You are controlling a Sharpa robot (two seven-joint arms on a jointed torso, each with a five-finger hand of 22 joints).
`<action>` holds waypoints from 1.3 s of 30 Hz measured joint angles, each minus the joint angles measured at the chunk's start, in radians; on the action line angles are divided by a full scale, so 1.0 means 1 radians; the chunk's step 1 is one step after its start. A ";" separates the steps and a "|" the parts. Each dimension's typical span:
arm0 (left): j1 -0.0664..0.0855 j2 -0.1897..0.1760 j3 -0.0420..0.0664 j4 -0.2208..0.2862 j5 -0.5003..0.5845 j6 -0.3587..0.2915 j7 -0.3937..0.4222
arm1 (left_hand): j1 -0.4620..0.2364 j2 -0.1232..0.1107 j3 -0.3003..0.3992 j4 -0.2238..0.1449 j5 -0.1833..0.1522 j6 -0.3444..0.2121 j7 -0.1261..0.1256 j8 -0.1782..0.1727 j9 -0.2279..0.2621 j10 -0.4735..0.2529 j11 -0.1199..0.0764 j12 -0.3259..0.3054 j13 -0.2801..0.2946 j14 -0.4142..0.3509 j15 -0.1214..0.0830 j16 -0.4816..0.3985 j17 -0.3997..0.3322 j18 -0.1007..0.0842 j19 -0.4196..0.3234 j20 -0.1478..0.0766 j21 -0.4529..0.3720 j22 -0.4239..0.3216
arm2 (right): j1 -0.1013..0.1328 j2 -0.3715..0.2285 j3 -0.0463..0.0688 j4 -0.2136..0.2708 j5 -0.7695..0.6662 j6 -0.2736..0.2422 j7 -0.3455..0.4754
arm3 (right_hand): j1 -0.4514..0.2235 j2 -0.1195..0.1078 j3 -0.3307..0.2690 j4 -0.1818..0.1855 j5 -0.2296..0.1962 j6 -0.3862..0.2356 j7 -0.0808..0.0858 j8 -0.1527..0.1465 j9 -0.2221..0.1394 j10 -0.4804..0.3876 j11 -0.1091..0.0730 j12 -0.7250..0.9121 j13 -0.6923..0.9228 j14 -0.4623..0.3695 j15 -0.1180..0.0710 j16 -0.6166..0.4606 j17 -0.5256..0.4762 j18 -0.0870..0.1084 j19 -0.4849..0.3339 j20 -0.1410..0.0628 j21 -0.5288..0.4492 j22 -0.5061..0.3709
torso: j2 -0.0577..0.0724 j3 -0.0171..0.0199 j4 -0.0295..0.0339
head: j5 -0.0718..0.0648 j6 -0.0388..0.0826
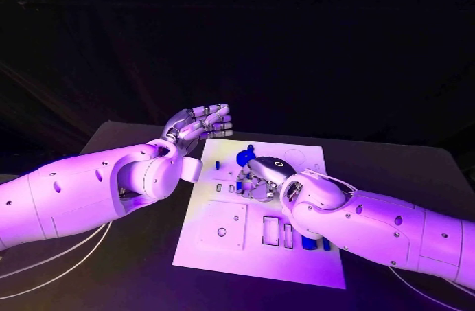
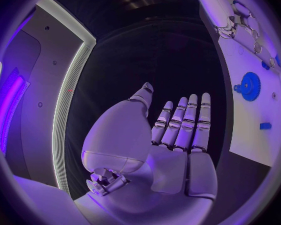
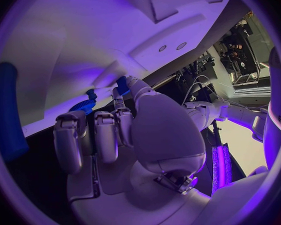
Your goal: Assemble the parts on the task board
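The white task board (image 1: 255, 259) lies in the middle of the black table. A blue gear (image 1: 246, 158) stands on its far part, also seen in the left wrist view (image 2: 248, 86) and the right wrist view (image 3: 84, 105). My right hand (image 1: 261, 178) is low over the board just in front of the gear, fingers curled. In the right wrist view its thumb and a fingertip pinch a small blue part (image 3: 122, 83). My left hand (image 1: 203, 123) hovers past the board's far left corner, palm flat and fingers straight (image 2: 178, 130), holding nothing.
Long blue parts (image 1: 313, 243) lie on the board's right side under my right forearm; one long blue part (image 3: 6, 112) shows beside the right hand. Small blue pieces (image 2: 265, 126) sit elsewhere on the board. Rectangular slots (image 1: 270, 230) are cut in the board's near half.
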 measured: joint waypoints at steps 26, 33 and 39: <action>0.000 0.000 0.000 0.000 0.000 0.000 -0.001 | 0.000 0.000 0.000 0.000 0.000 0.000 0.000 0.000 0.000 0.000 0.000 0.000 0.000 0.000 0.000 0.000 0.000 0.000 0.000 0.000 0.000 0.000 | -0.001 0.005 0.001 0.001 -0.012 0.006 -0.005 | -0.005 -0.005 0.000 0.000 -0.014 0.002 -0.002 -0.008 -0.002 -0.004 0.004 -0.008 0.000 0.000 0.000 0.000 0.000 0.000 0.000 0.000 0.000 0.001 | 0.001 0.0007 -0.0006 | -0.001 -0.002; 0.000 -0.001 0.000 0.001 0.000 0.000 -0.001 | 0.000 0.000 0.000 0.000 0.000 0.000 0.000 0.000 0.000 0.000 0.000 0.000 0.000 0.000 0.000 0.000 0.000 0.000 0.000 0.000 0.000 -0.001 | -0.002 0.005 0.000 0.001 -0.012 0.006 -0.006 | -0.016 -0.016 0.000 0.000 -0.018 -0.015 0.004 -0.017 -0.006 -0.013 0.013 -0.023 0.000 0.000 0.000 -0.004 0.000 0.000 0.000 0.000 -0.007 0.001 | 0.001 0.0011 -0.0006 | -0.002 -0.002; 0.000 -0.001 0.000 0.001 0.000 0.000 -0.001 | 0.000 0.000 0.000 0.000 0.000 0.000 0.000 0.000 0.000 0.000 0.000 0.000 0.000 0.004 0.004 0.000 0.000 0.000 0.000 0.000 0.000 -0.001 | -0.005 0.005 -0.003 0.000 -0.012 0.007 -0.011 | -0.027 -0.027 0.000 0.000 -0.022 -0.044 0.026 -0.031 -0.014 -0.031 0.031 -0.044 0.000 0.001 0.012 -0.006 0.000 0.000 0.002 0.002 -0.015 0.000 | 0.002 0.0011 -0.0006 | -0.002 -0.003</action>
